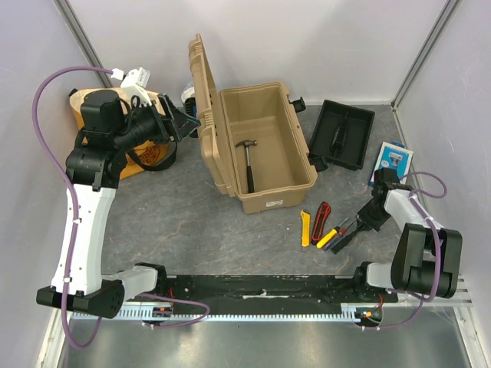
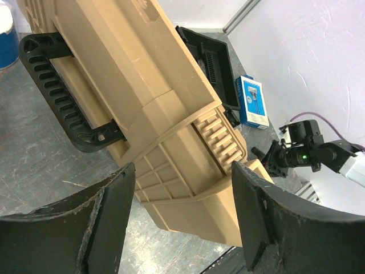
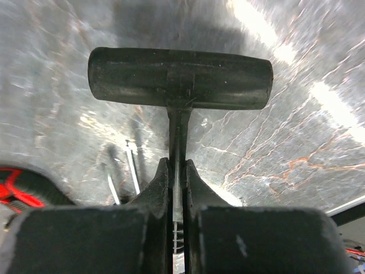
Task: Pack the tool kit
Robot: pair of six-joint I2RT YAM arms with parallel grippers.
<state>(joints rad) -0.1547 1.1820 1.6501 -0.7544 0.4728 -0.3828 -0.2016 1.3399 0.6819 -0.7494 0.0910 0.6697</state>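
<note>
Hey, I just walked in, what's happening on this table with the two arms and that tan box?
The robot is packing a tool kit. The right gripper is shut on the thin shaft of a black-headed mallet. The left gripper is open beside the raised lid of the tan toolbox, not gripping it. One hammer lies in the box; the black tray, cutters and screwdrivers are outside it.

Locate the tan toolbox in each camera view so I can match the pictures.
Top external: toolbox at centre, lid standing open on its left.
Left wrist: its lid and black handle fill the upper left.
Right wrist: not in it.
Shared landmark: blue-white packet, right of the toolbox in both.
</note>
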